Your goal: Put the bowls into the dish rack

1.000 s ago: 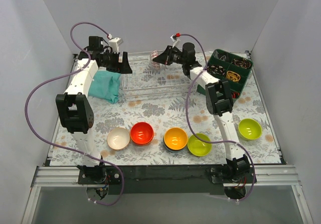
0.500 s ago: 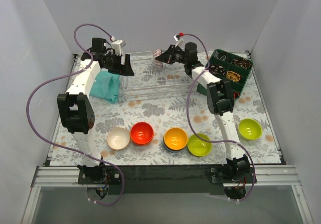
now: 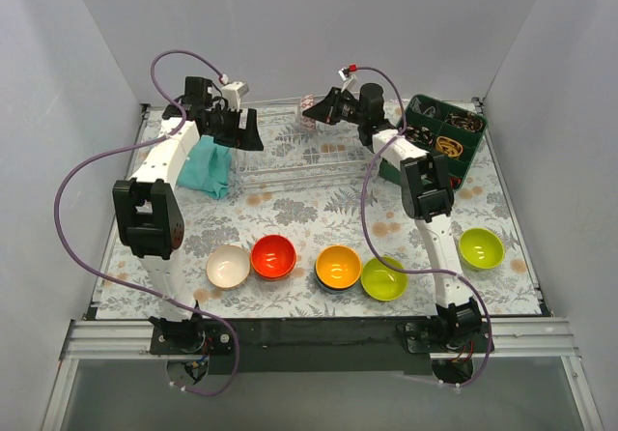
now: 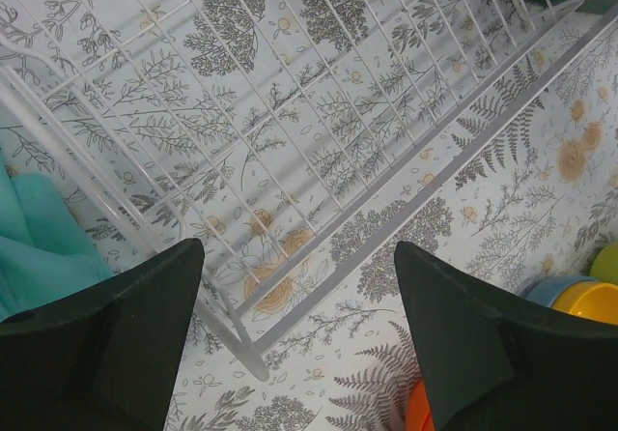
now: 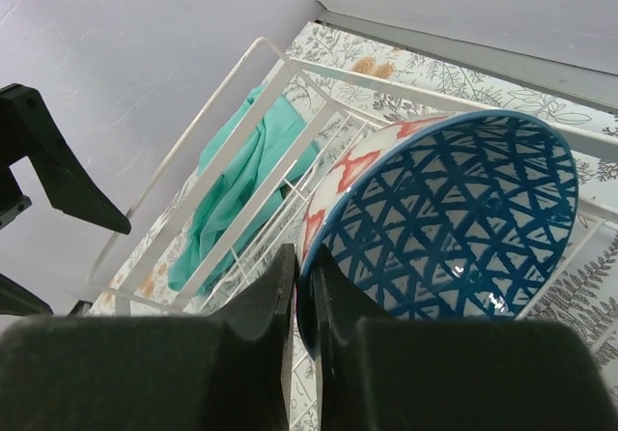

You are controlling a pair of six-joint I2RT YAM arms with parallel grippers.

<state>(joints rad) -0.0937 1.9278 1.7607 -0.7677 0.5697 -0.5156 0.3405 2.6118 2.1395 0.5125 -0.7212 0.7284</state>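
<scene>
My right gripper (image 5: 307, 257) is shut on the rim of the blue-patterned bowl (image 5: 454, 218), which it holds tilted on edge over the far rail of the white wire dish rack (image 5: 386, 85). From above, that bowl (image 3: 309, 110) hangs at the rack's (image 3: 299, 165) back edge. My left gripper (image 4: 297, 247) is open and empty above the rack's near left corner (image 4: 415, 187). The cream bowl (image 3: 228, 265), red bowl (image 3: 273, 255), orange-yellow bowl (image 3: 338, 266) and two lime bowls (image 3: 383, 278) (image 3: 481, 247) sit near the front.
A teal cloth (image 3: 208, 165) lies left of the rack, under the left arm. A dark green compartment tray (image 3: 444, 131) of small items stands at the back right. White walls close in the table on three sides.
My left gripper has drifted right and forward along the rack's left end. My right gripper has carried the blue-patterned bowl slightly further back and right.
</scene>
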